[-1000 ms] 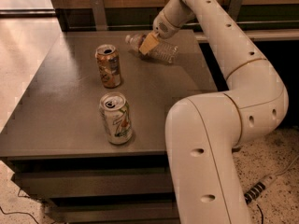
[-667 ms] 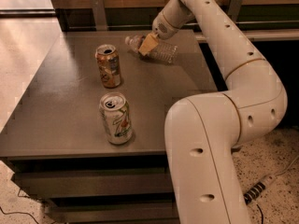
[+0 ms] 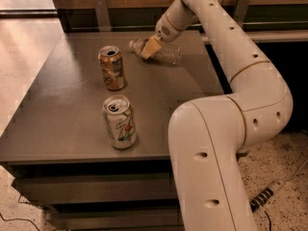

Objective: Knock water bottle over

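– At the far side of the desk (image 3: pixel 72 124), where is the gripper (image 3: pixel 151 47)?

– It is low over the back part of the top, at the end of the white arm (image 3: pixel 240 57) that reaches in from the right. Its tan tip is at the water bottle (image 3: pixel 168 55), in front of the bottle's left half.

– Is the gripper open or closed?

– This cannot be told; only the tan tip shows, and it hides the place of contact.

– And the water bottle, how does it lie?

– It lies on its side on the desk, near the back edge, with the long axis going left to right. The narrow end points to the left, the clear ribbed body to the right.

– What else stands on the desk?

– Two cans, both upright and both opened. The orange-brown can (image 3: pixel 112 68) stands to the left and nearer than the bottle, apart from it. The white-and-green can (image 3: pixel 120 122) stands closer to the front edge, well apart from the bottle. A cable (image 3: pixel 264 196) lies on the speckled floor at the right.
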Robot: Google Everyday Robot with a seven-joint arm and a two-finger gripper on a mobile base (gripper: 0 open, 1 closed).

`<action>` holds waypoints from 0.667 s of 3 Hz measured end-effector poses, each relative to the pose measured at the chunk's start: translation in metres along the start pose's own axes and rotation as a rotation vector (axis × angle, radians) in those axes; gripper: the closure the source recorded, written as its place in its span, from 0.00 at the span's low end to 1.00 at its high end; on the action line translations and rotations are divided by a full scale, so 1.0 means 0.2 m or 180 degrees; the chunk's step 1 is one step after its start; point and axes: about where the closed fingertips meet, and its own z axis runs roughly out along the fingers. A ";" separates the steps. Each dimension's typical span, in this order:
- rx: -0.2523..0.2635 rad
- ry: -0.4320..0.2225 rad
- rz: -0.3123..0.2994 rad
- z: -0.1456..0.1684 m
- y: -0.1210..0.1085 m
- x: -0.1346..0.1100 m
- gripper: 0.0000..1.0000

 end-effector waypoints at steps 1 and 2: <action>-0.0014 0.0007 0.0001 0.02 0.00 0.00 0.00; -0.0015 0.0007 0.0001 0.02 0.00 0.00 0.00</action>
